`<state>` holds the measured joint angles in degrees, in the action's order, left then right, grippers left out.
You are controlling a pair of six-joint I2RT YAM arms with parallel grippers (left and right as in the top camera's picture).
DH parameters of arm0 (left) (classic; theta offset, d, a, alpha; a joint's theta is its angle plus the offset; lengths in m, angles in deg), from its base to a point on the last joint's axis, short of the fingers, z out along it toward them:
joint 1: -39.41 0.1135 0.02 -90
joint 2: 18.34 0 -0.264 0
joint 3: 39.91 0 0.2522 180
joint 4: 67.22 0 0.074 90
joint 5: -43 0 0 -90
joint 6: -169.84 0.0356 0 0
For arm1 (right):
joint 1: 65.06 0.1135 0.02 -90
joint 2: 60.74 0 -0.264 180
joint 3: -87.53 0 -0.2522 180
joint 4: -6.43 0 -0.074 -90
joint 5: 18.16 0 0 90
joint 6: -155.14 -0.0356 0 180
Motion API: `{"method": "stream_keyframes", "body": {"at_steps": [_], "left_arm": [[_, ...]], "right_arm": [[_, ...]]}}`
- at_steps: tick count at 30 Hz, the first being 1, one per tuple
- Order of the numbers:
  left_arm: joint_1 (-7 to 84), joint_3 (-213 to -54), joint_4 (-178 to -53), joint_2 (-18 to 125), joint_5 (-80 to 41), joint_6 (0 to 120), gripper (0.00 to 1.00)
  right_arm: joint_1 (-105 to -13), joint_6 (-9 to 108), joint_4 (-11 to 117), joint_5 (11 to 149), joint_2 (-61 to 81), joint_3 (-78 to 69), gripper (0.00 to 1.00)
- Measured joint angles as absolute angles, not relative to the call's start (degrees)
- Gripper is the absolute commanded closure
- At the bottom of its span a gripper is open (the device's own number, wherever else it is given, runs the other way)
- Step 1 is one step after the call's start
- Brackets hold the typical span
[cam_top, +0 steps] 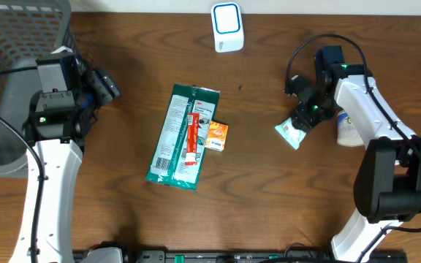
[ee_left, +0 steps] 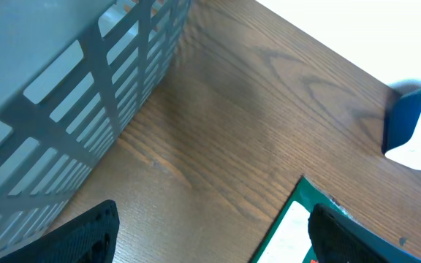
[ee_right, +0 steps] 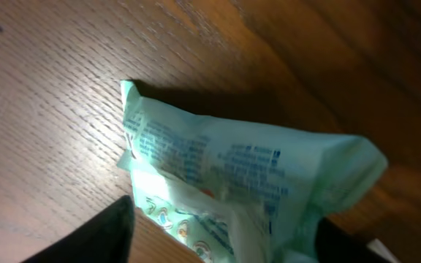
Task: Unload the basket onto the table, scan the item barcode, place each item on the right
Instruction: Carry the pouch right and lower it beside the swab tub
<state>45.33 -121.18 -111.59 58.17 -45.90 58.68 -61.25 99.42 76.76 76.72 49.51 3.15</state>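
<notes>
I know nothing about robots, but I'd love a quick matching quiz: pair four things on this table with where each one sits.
Things:
1. grey basket
2. white and blue box
3. long dark green package
4. pale green packet

Places:
A. middle of the table
B. right at the right gripper
C. centre of the far edge
D. left end, far corner

Pairs: 1-D, 2-C, 3-A, 4-B
</notes>
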Motion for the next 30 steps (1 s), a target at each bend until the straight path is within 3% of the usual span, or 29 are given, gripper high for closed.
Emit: {"method": "stream_keyframes", "body": {"at_steps": [18, 19, 20, 21, 22, 26, 28, 30], "left_arm": [[45.3, -121.2, -111.6, 58.2, -45.9, 58.7, 0.16], [45.3, -121.2, -111.6, 58.2, -45.9, 58.7, 0.16], [45.3, -121.2, -111.6, 58.2, -45.9, 58.7, 0.16], [45.3, -121.2, -111.6, 58.2, -45.9, 58.7, 0.16], [45.3, -121.2, -111.6, 58.2, -45.9, 58.7, 0.16], [45.3, -121.2, -111.6, 58.2, -45.9, 58.7, 0.16], [45.3, -121.2, -111.6, 58.2, -45.9, 58.7, 0.16], [45.3, -121.2, -111.6, 58.2, -45.9, 58.7, 0.16]], "right_arm": [[-61.1, 96.3, 76.0, 68.2, 49.5, 11.6, 0.03], [-61.1, 94.8, 75.0, 70.1, 49.5, 11.6, 0.17], [-61.0, 93.7, 74.3, 71.6, 49.5, 11.6, 0.38], [-61.0, 91.7, 72.9, 74.1, 49.5, 11.6, 0.79], [-60.8, 88.2, 70.9, 77.6, 49.5, 11.6, 0.99], [-60.5, 75.2, 65.0, 81.7, 49.5, 10.8, 0.98], [-60.5, 68.6, 61.4, 83.0, 49.4, 8.7, 0.84], [-60.5, 63.5, 57.0, 83.7, 49.4, 4.9, 0.82]]}}
